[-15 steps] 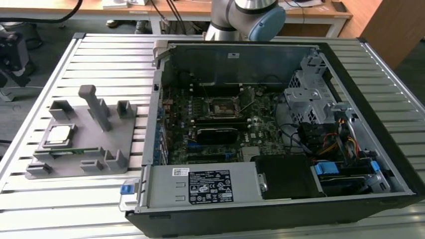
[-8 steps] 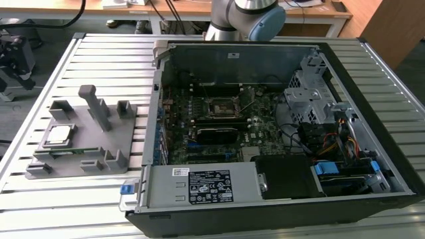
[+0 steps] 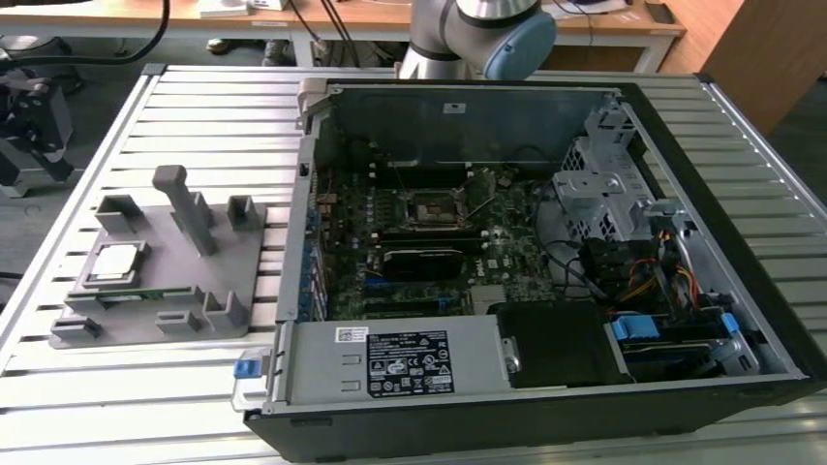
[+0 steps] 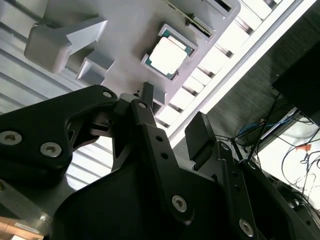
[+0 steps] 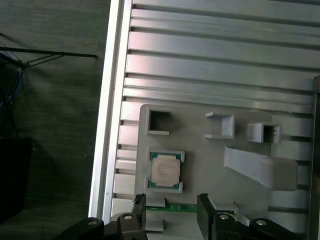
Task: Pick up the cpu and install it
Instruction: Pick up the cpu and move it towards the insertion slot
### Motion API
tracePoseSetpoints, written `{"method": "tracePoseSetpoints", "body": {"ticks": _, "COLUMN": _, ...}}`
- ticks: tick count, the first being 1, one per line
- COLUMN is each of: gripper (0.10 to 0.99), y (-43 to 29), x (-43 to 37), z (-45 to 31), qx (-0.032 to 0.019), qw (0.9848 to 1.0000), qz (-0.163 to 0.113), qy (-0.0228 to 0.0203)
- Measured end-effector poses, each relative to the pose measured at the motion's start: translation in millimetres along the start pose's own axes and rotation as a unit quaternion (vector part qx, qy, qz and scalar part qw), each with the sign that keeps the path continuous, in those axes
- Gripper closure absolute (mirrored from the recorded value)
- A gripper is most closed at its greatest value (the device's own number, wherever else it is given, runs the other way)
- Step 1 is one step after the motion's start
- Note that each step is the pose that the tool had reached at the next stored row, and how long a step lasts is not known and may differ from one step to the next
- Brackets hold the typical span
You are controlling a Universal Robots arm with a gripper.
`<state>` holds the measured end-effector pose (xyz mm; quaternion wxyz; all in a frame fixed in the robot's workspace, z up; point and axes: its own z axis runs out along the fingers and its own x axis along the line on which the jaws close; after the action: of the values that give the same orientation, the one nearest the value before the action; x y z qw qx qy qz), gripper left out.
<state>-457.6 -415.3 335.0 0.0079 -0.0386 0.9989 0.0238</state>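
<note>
Jaws apart, apparently near cpu (image 5: 165,170)

Place: a robotics lab or workshop.
Work surface: a slatted aluminium bench (image 3: 194,107) carrying an opened computer case (image 3: 517,431) and a grey fixture tray (image 3: 252,281).
Background: robot arm (image 3: 472,39), wooden desk (image 3: 375,19), dangling cables (image 3: 339,24).
</note>
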Motion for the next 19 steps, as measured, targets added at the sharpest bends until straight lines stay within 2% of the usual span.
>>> {"method": "tracePoseSetpoints", "body": {"ticks": 5, "gripper": 0.557, "y": -1.5, "x": 0.1, "z": 9.1, "qx": -0.0002, "qw": 1.0, "qz": -0.002, "qy": 0.0015}}
{"method": "tracePoseSetpoints", "body": {"ticks": 10, "gripper": 0.557, "y": -2.2, "x": 0.3, "z": 17.1, "qx": -0.0009, "qw": 0.9994, "qz": -0.035, "qy": 0.0063}}
{"method": "tracePoseSetpoints", "body": {"ticks": 19, "gripper": 0.557, "y": -4.9, "x": -0.9, "z": 32.1, "qx": -0.0006, "qw": 0.9998, "qz": -0.02, "qy": 0.0056}}
